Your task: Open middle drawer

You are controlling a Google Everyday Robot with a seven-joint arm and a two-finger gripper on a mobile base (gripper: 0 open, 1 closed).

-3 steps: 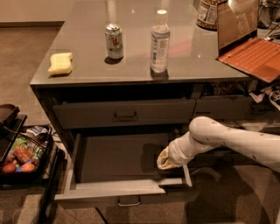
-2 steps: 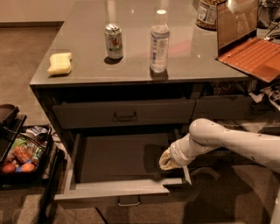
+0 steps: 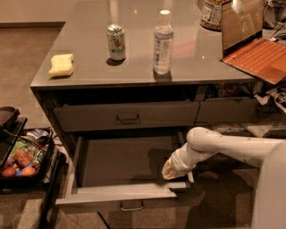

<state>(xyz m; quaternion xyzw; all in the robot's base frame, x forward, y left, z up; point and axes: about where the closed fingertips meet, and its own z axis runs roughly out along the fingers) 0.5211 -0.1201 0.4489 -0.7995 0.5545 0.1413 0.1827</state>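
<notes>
The middle drawer [image 3: 120, 196] stands pulled out at 6 o'clock; the gripper [image 3: 172, 170] sits in its 3 o'clock corner, open or closed cannot be told; withdrawing could snag the front, shoving it shut.

A glossy grey desk [image 3: 85, 40] is set on a brown carpeted floor [image 3: 18, 58], and a pale wall [image 3: 31, 10] is seen behind.
</notes>
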